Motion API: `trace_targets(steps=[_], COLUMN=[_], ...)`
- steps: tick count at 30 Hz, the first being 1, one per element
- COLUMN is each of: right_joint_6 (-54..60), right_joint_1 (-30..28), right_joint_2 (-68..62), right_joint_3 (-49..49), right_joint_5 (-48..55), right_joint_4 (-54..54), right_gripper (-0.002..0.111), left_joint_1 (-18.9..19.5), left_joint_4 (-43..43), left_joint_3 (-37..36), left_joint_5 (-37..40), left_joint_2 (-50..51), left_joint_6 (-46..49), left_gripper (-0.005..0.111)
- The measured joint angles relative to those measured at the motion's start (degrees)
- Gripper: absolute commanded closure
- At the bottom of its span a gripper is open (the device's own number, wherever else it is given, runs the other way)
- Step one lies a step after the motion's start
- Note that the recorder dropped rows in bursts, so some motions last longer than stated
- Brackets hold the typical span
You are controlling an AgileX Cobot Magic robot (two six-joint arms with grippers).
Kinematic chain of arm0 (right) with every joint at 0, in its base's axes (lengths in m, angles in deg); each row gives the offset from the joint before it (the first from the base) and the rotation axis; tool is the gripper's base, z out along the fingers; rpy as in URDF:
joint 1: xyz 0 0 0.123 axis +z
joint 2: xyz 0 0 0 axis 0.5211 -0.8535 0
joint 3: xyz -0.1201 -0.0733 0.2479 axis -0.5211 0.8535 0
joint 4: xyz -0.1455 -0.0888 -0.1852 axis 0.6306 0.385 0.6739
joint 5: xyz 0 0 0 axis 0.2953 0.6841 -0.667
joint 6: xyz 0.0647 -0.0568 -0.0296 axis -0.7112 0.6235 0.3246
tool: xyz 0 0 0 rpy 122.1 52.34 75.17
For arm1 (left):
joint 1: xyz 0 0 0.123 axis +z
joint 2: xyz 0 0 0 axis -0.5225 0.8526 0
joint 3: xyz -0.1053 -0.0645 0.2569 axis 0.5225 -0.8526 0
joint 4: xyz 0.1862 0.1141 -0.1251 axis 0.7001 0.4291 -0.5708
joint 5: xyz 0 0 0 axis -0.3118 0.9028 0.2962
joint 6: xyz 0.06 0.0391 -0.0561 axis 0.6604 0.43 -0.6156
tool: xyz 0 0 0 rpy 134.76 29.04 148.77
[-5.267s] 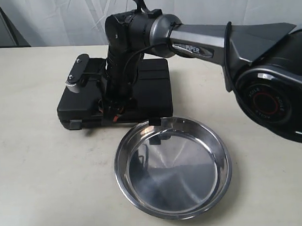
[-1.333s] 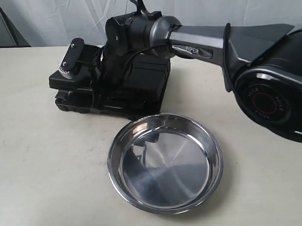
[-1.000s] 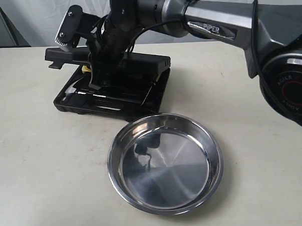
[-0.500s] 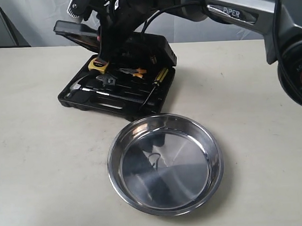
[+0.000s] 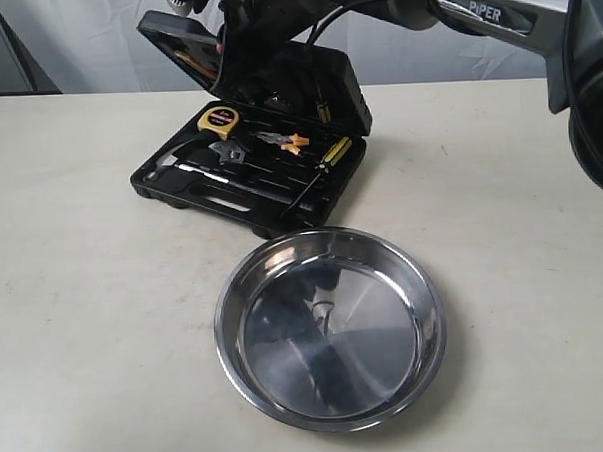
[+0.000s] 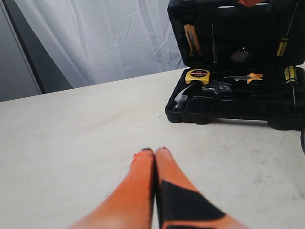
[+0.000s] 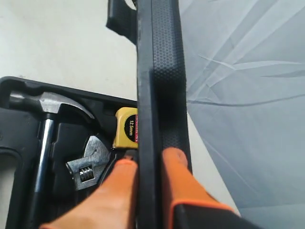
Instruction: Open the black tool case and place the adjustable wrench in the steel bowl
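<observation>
The black tool case [image 5: 242,196] lies open behind the steel bowl [image 5: 331,335], its lid [image 5: 275,67] raised almost upright. My right gripper [image 7: 148,157] is shut on the lid's edge [image 7: 159,71], one orange finger on each face. The adjustable wrench [image 5: 226,154] rests in the case's lower half beside the hammer; it also shows as the wrench [image 7: 88,164] under my right fingers and the wrench [image 6: 217,87] from the left wrist. My left gripper [image 6: 155,150] is shut and holds nothing, high over bare table, well short of the case [image 6: 228,102]. The bowl is empty.
In the lower half lie a yellow tape measure [image 5: 217,120], a hammer [image 5: 174,166], orange-handled pliers [image 5: 283,140] and a yellow screwdriver [image 5: 324,160]. More tools sit clipped in the lid [image 6: 228,38]. A white curtain hangs behind the table. The right arm [image 5: 503,17] reaches in from the upper right.
My right gripper has risen with the lid, swinging it from shut to nearly upright. The tools inside now show fully. The case's lower half has shifted slightly to the right.
</observation>
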Motion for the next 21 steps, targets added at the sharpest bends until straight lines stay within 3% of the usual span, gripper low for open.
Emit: trace_targets(steps=[21], right_joint_6=[-2.9], right_joint_1=[-1.34], right_joint_2=[4.14], right_joint_3=[0.1], right_joint_5=[8.42], right_joint_4=[-5.28], right_gripper=[0.109], left_joint_1=[0.0], left_joint_4=[0.0], left_joint_3=[0.0], left_joint_5=[0.0], left_joint_2=[0.0], left_joint_6=[0.0], left_gripper=[0.106])
